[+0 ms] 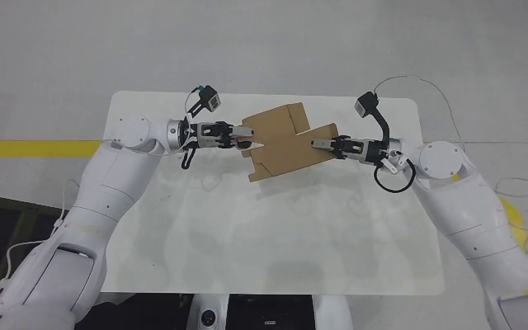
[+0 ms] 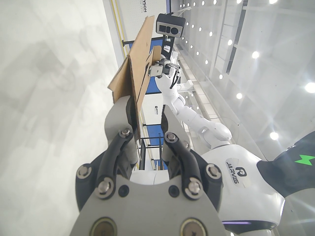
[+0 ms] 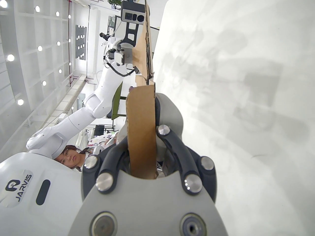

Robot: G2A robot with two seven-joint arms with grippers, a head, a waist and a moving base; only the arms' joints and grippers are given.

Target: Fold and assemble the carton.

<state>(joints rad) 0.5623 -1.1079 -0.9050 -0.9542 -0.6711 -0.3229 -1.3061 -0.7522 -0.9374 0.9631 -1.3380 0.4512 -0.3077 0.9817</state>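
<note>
Left gripper (image 2: 144,109) first: its two fingers stand apart, and the thin edge of the carton (image 1: 285,144) runs in between them. Seen from that wrist, the board lies hard against one finger (image 2: 120,116), while a strip of the room behind shows between the board and the other finger (image 2: 171,126). So on that end the carton is straddled rather than pinched.

At the carton's opposite end is the right gripper (image 1: 316,144), its tip lying on the end of the brown board. From its own wrist a brown flap (image 3: 141,124) lies broadside across its mouth and runs down into its throat. Beyond the flap, the rest of the carton continues edge-on towards the other arm. This gripper is clamped on the board.

The carton itself is plain brown corrugated board, part folded, with one panel overlapping another at a slant. It hangs clear of the white table (image 1: 247,247), over the half of the table farther from the robot. It sits roughly midway between the table's two short sides. Each arm comes in from one short side of the table, and the two grippers face each other across the carton.
</note>
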